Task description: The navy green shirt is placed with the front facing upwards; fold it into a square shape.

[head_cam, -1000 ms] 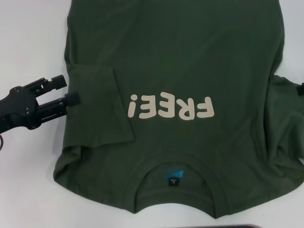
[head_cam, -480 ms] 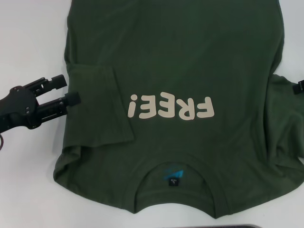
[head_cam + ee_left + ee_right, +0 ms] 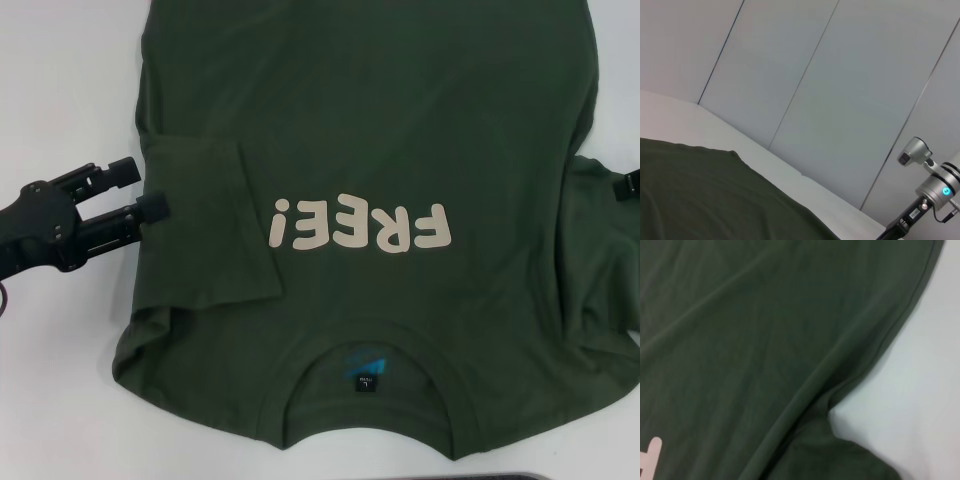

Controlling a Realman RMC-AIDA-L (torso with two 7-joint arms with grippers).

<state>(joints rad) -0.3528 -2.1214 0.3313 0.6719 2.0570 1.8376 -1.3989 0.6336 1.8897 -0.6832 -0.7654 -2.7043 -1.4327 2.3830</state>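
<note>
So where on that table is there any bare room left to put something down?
Bare white table lies to the left of the navy green shirt, beyond the left gripper, and near the front left corner by the collar. A slim strip shows at far right. The middle is all shirt.

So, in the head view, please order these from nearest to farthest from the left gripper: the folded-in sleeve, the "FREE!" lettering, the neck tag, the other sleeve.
Measured from the left gripper, beside the shirt's left edge:
1. Folded-in sleeve, lying on the shirt's left side, right by the jaws.
2. "FREE!" lettering, on the chest, mid-shirt.
3. Neck tag, inside the collar, near the bottom edge.
4. Other sleeve, at the far right.
</note>
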